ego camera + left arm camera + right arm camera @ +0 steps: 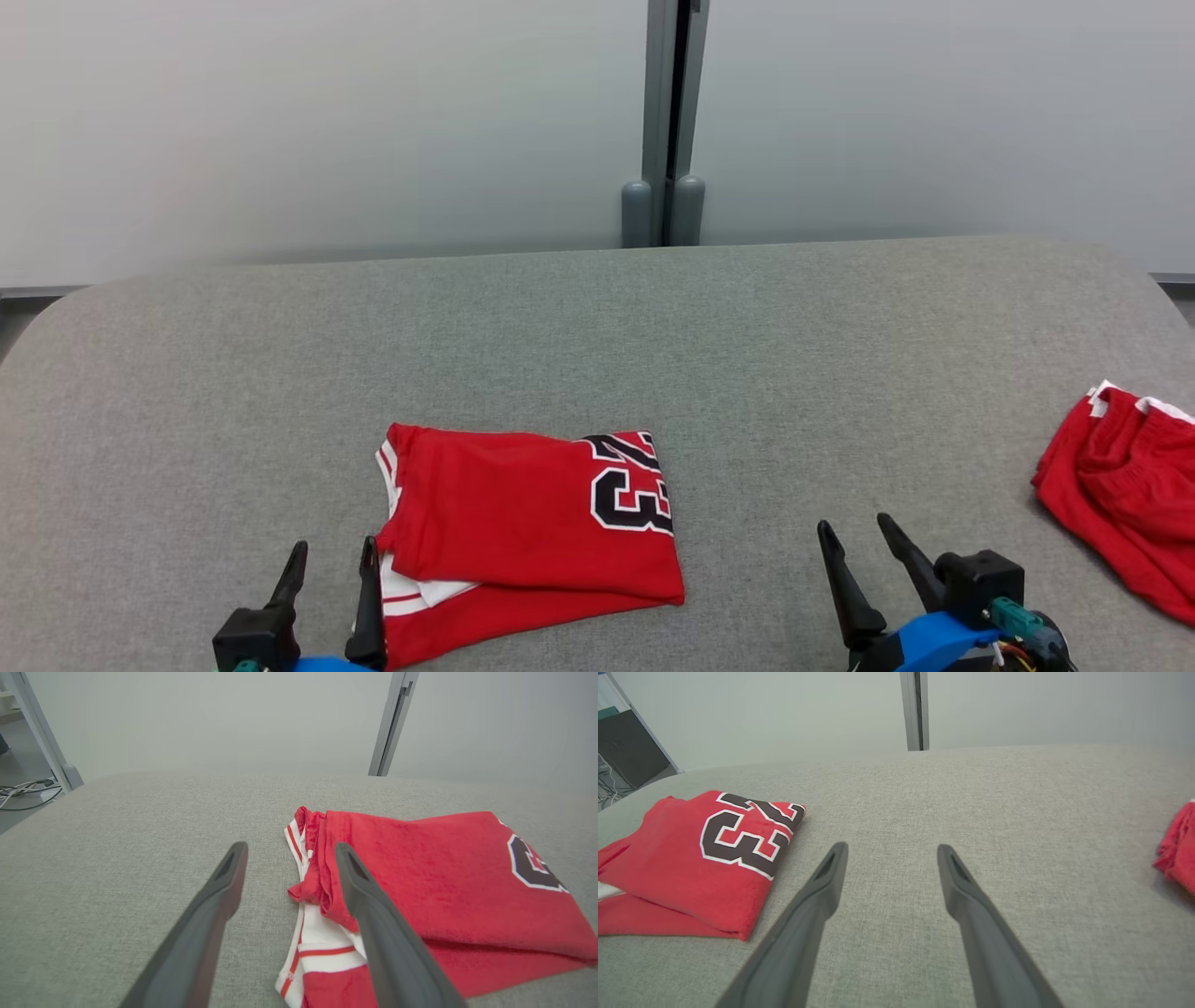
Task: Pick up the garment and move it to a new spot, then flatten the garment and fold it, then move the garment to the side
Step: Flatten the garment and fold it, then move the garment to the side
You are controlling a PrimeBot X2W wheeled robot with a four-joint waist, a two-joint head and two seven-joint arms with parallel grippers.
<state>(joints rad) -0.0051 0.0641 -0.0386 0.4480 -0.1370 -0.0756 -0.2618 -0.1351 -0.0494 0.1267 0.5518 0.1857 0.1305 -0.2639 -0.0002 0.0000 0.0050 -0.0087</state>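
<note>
A red jersey, the garment (523, 523), lies folded on the grey table (597, 327) near its front, with a black and white "23" on its right part and white striped trim at its left edge. In the left wrist view the garment (420, 886) reaches from between the fingers out to the right. My left gripper (334, 560) is open at the garment's near left corner, one finger against the trim, holding nothing. My right gripper (854, 527) hangs open over bare table to the right of the garment (691, 858).
A second red piece of clothing (1125, 485) lies crumpled at the table's right edge, also at the right of the right wrist view (1178, 854). A grey post (665, 121) stands against the pale wall behind the table. Cables lie on the floor (23, 793) to the left.
</note>
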